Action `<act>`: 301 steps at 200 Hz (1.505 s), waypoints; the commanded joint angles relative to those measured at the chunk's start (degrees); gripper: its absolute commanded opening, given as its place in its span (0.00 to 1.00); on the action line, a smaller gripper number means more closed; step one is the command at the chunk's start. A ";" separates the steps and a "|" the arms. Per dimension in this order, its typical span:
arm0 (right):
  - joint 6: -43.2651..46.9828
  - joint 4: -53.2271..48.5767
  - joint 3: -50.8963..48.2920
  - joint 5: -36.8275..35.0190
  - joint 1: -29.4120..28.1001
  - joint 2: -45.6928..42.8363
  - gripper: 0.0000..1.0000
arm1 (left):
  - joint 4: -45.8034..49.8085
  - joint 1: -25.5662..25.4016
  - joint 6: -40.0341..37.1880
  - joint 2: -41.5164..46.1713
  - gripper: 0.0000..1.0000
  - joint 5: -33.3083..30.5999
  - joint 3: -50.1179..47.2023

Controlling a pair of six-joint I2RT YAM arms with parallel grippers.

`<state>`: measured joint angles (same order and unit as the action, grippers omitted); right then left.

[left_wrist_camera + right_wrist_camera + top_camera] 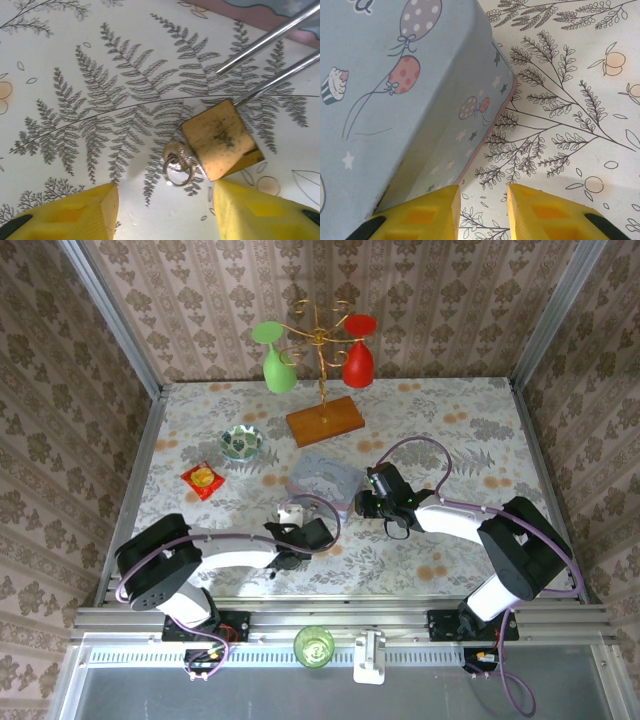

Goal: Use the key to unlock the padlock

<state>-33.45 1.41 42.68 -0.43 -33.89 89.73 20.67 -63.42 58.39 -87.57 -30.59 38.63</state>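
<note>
In the left wrist view a small brass padlock (220,137) lies on the patterned tablecloth, its thin silvery shackle (265,40) running up to the right. The key (181,156), carrying a small wire ring, rests with its head against the padlock's lower left face; its blade is hidden. My left gripper (164,192) (300,532) hovers just below them, open, with nothing between its yellow fingers (80,215); the right finger almost reaches the padlock's corner. My right gripper (483,192) (366,502) is open and empty beside the pale blue cartoon tin (395,90).
The blue tin (325,478) sits mid-table between the two arms. Behind it stands a wooden-based rack (324,420) holding a green and a red glass. A small bowl (241,442) and a red packet (203,480) lie at the left.
</note>
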 commanded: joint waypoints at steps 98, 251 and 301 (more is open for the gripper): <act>-1.00 3.01 -1.52 1.28 0.40 -0.59 0.29 | -12.58 4.58 -2.42 -7.06 0.45 5.16 0.13; -0.10 4.89 -1.61 2.63 0.40 1.21 0.28 | -41.44 3.09 -24.68 -9.84 0.34 11.14 -0.33; -0.74 5.27 -1.71 2.98 0.97 2.53 0.28 | -41.98 0.24 -25.77 -10.30 0.35 14.25 1.69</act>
<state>-33.45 6.07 41.12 1.96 -33.43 91.15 -19.75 -61.32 34.00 -98.59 -21.39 38.35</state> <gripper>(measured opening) 0.283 0.343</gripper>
